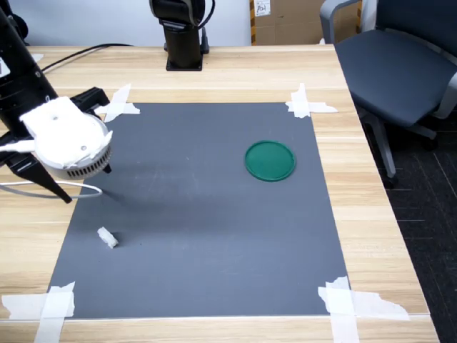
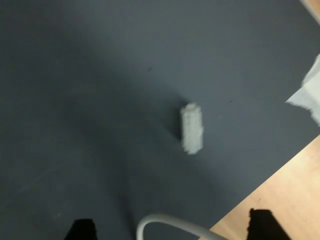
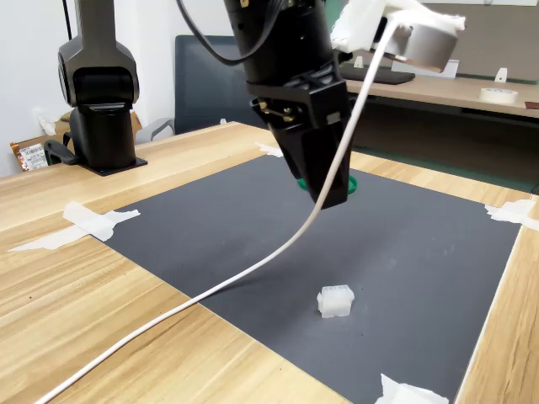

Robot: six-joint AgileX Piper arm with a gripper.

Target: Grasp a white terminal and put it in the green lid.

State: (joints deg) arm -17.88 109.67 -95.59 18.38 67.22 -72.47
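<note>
The white terminal (image 1: 108,237) (image 3: 335,300) lies on the dark grey mat near the first exterior view's lower left corner. In the wrist view it is blurred (image 2: 191,127) and sits ahead of the fingertips. My gripper (image 1: 88,186) (image 2: 172,227) (image 3: 331,198) hovers above the mat, short of the terminal and apart from it. It is open, with nothing between its black fingertips (image 2: 262,225). The green lid (image 1: 270,160) rests flat toward the first exterior view's right. In the second exterior view the gripper hides most of the green lid (image 3: 349,182).
The grey mat (image 1: 214,236) is fixed to the wooden table with white tape (image 1: 307,106) at its corners. A white cable (image 3: 210,290) trails from the wrist across the table. A black arm base (image 1: 183,43) stands at the back, and an office chair (image 1: 400,64) is beside the table.
</note>
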